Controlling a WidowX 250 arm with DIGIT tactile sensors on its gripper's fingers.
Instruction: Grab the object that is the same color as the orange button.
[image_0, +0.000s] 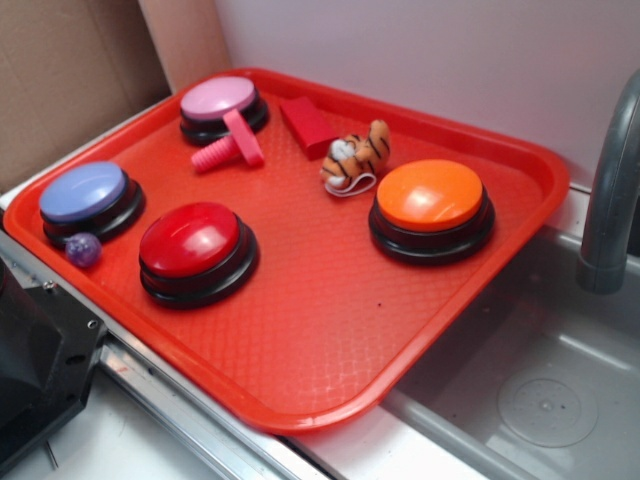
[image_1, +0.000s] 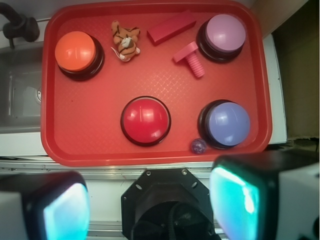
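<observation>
A small plush tiger (image_0: 355, 158) (image_1: 125, 41), orange with black stripes and a white face, lies on the red tray (image_0: 300, 340) (image_1: 100, 115). It rests just beside the orange button (image_0: 430, 207) (image_1: 77, 54), a glossy dome on a black base. In the wrist view my gripper (image_1: 150, 205) hangs high above the near side of the tray, over the robot's black base. Its jaws stand wide apart with nothing between the teal pads (image_1: 65, 212). The gripper does not show in the exterior view.
Also on the tray: a red button (image_0: 195, 250) (image_1: 145, 120), a blue button (image_0: 88, 200) (image_1: 226, 123), a pink button (image_0: 222, 106) (image_1: 224, 35), a pink bolt (image_0: 230, 145) (image_1: 191, 58), a red block (image_0: 306, 124) (image_1: 173, 27) and a small purple ball (image_0: 82, 249) (image_1: 198, 146). A sink and grey faucet (image_0: 610, 200) adjoin it.
</observation>
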